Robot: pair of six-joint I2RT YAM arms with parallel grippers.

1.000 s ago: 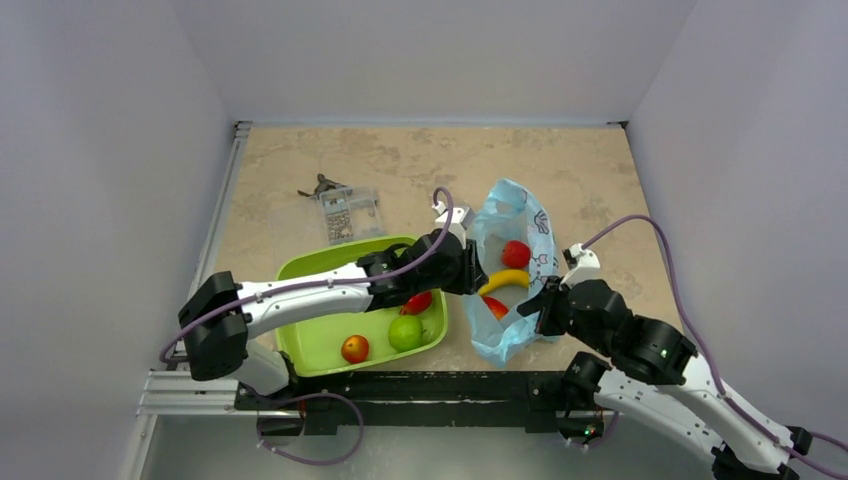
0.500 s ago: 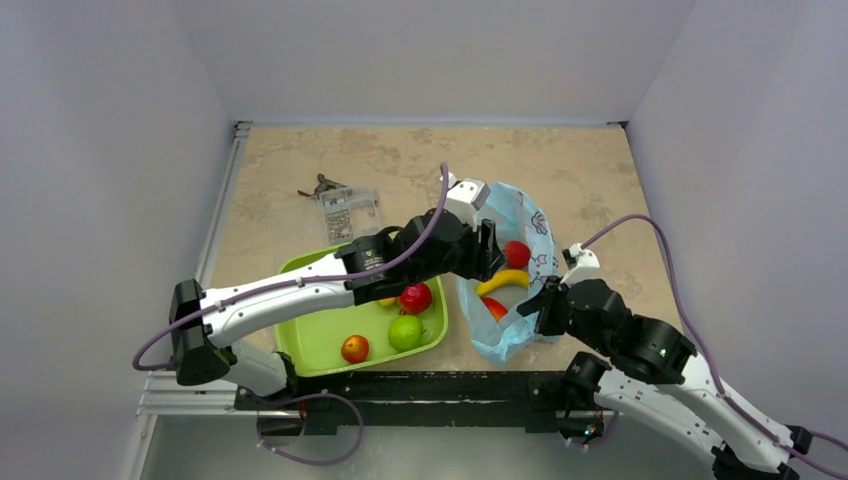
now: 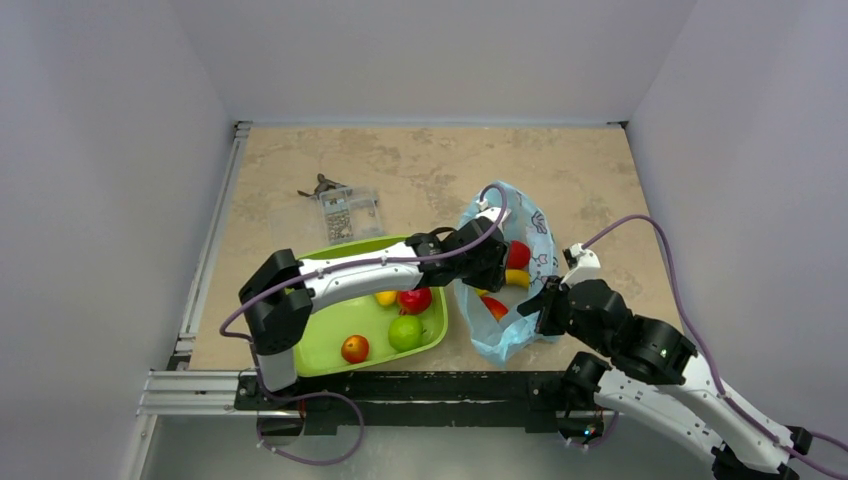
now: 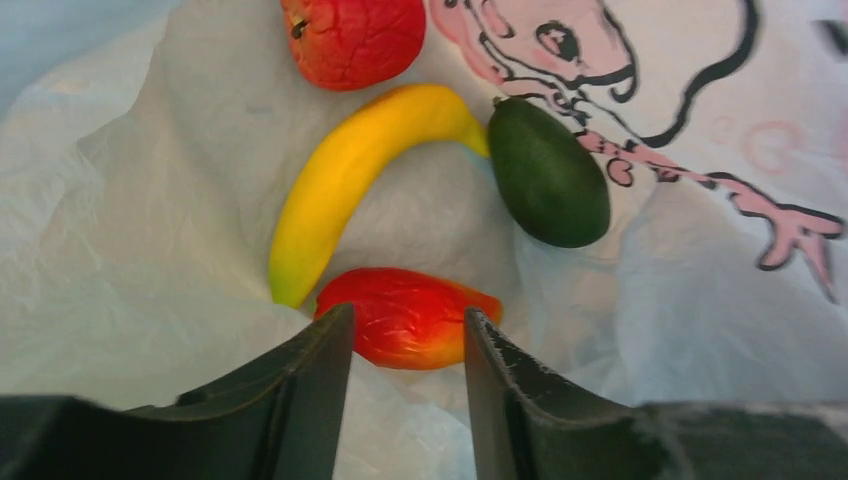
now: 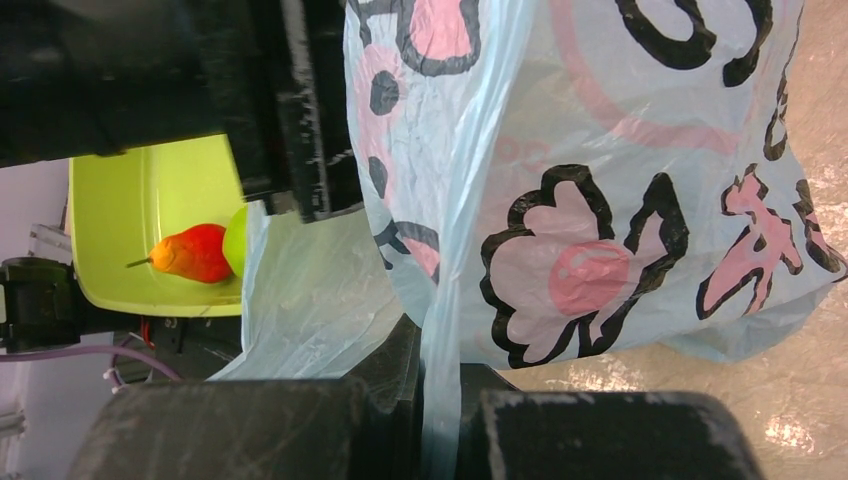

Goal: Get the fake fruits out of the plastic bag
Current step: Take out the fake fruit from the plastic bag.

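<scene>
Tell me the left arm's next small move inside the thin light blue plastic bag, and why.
Probably ease the left gripper forward a little and close on the glossy red-orange plastic mango. Its open fingers frame that fruit, which is the nearest one. The right gripper pinches an edge of the light blue plastic bag, steadying it.

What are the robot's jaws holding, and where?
Right jaws pinch the plastic bag by its edge. Left jaws, open over the mango, hold nothing.

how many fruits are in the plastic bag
4: red round fruit farthest in, banana beside it, avocado at the banana's tip, mango ahead of the left gripper. Folds of the plastic bag may hide more.
</scene>
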